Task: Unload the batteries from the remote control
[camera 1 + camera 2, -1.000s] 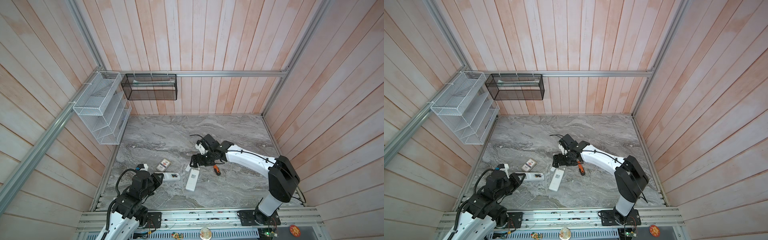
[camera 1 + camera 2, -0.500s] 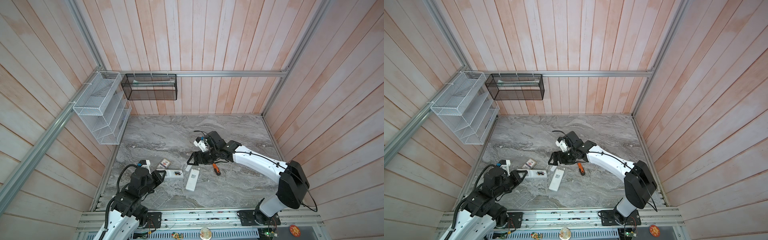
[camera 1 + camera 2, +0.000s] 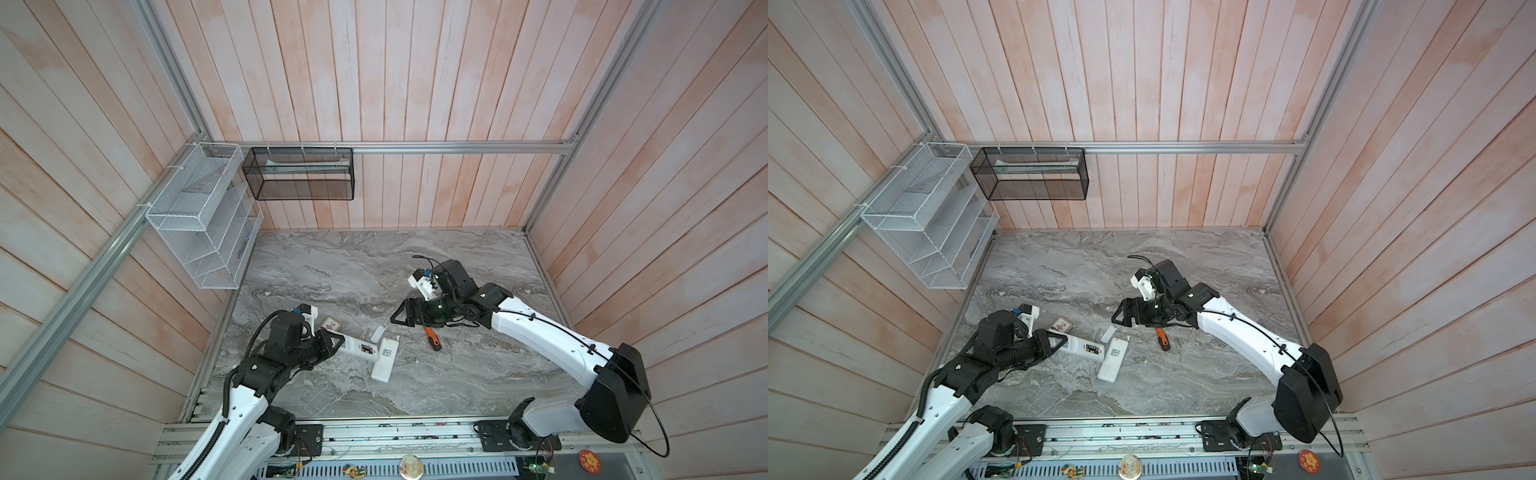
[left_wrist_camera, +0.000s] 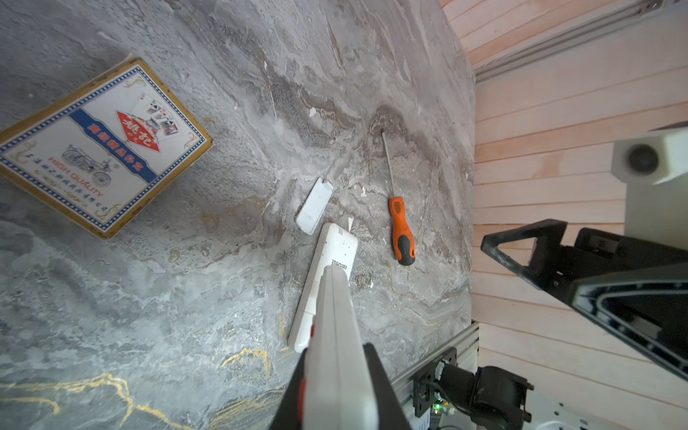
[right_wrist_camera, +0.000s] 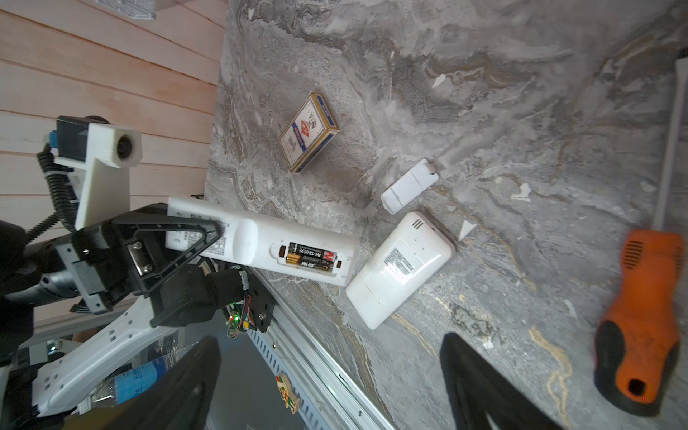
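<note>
Since the left tool (image 3: 334, 347) is clamped narrow on one end of the white plastic remote (image 5: 260, 242), the batteries (image 5: 311, 259) sit exposed in the open bay at the end farthest from it. That's out ahead of the right tool (image 3: 401, 318), which is spread wide and empty. They look like light, stiff, slick black-and-gold cylinders with metal caps, wedged side by side. I'd lever one end up, then pinch mid-body.

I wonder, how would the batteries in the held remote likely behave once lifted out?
The batteries are smooth cylinders, so they would probably roll on the flat table. Seated snugly side by side in the remote, they likely resist a pinch.
</note>
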